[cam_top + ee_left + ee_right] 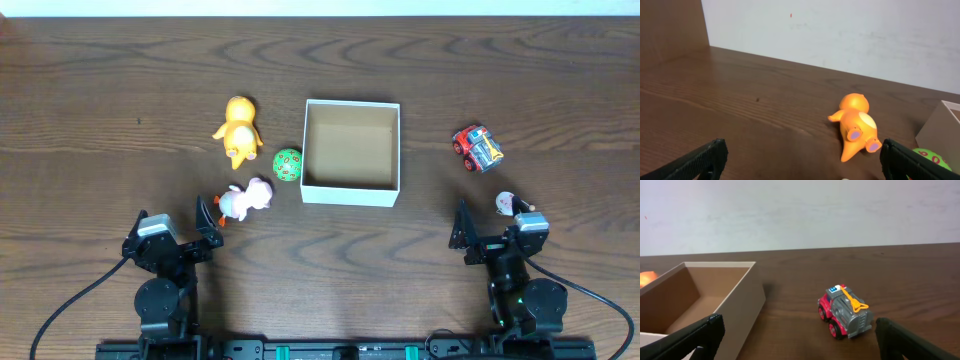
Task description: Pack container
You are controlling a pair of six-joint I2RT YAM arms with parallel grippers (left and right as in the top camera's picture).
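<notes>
The container [351, 192] is a square white-walled box with a brown inside, at the table's middle; it shows no toys inside. It also shows in the right wrist view [742, 305] and at the left wrist view's right edge [940, 125]. An orange toy [238, 129] [856, 124], a green ball [287, 164] [930, 156] and a white toy [246, 198] lie left of it. A red and grey truck [477, 147] [845, 311] lies right of it. My left gripper [208, 224] [800, 159] is open near the white toy. My right gripper [490, 232] [800, 337] is open, empty.
A small round white and red object [506, 204] lies next to my right gripper. The table is dark wood with a white wall behind its far edge.
</notes>
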